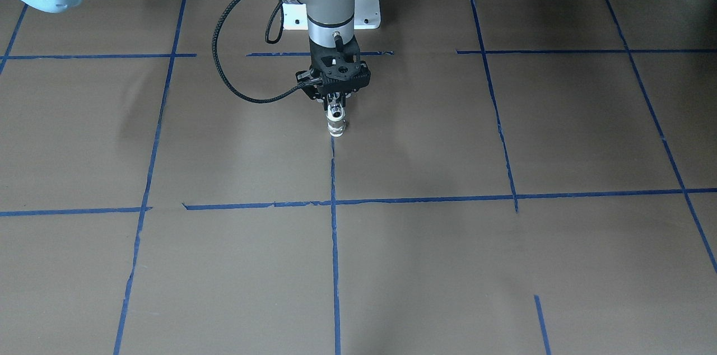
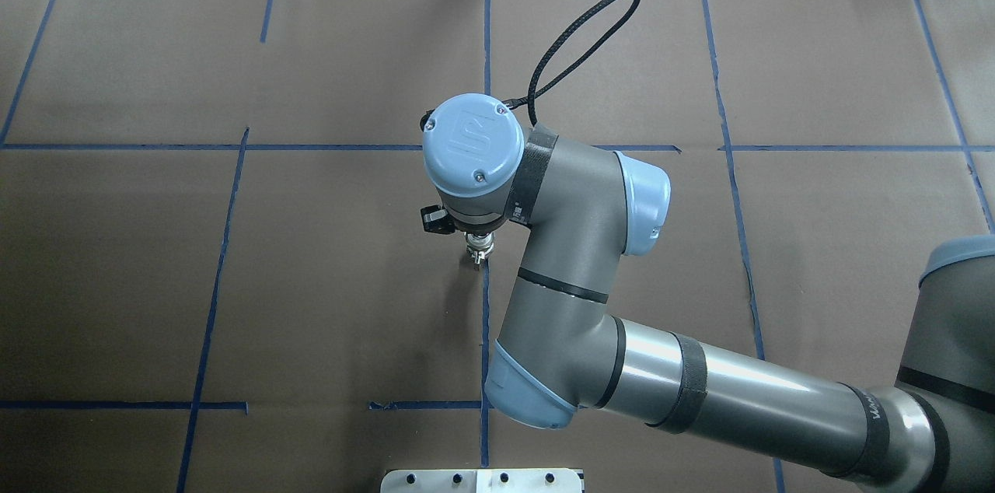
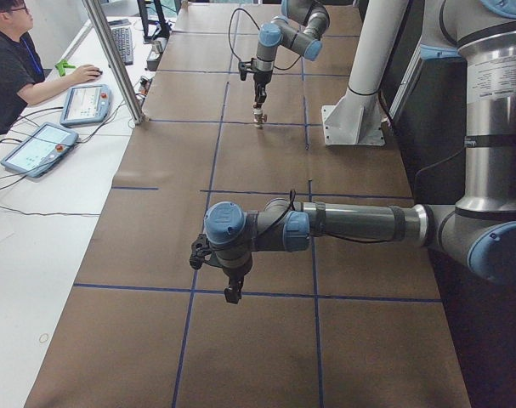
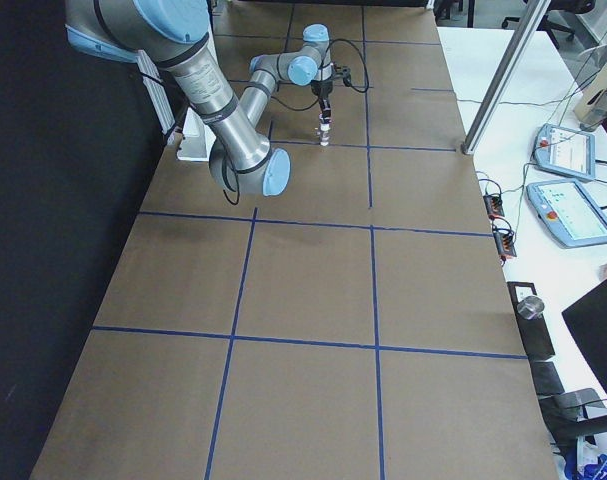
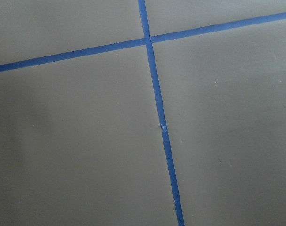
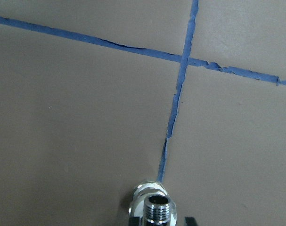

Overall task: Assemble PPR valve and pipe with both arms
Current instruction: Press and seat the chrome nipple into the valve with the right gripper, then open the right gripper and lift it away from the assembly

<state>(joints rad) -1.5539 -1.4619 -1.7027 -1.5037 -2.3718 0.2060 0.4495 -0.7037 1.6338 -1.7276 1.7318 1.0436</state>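
A small chrome valve [image 1: 336, 126] with a threaded end stands upright on a blue tape line of the brown table. My right gripper [image 1: 334, 106] points straight down and is opening at the valve's top. The valve also shows in the overhead view [image 2: 478, 248], the right wrist view [image 6: 157, 209] and the left exterior view [image 3: 258, 116]. My left gripper [image 3: 233, 293] hangs low over the table far from the valve; I cannot tell whether it is open or shut. The left wrist view holds only bare table and tape. No pipe is in view.
The white pedestal base [image 1: 367, 5] stands just behind the valve. An operator [image 3: 11, 68] sits at a side desk with touch panels [image 3: 36, 146]. A metal post [image 3: 113, 59] rises at the table's far edge. Blue tape lines [image 1: 334, 232] grid the table.
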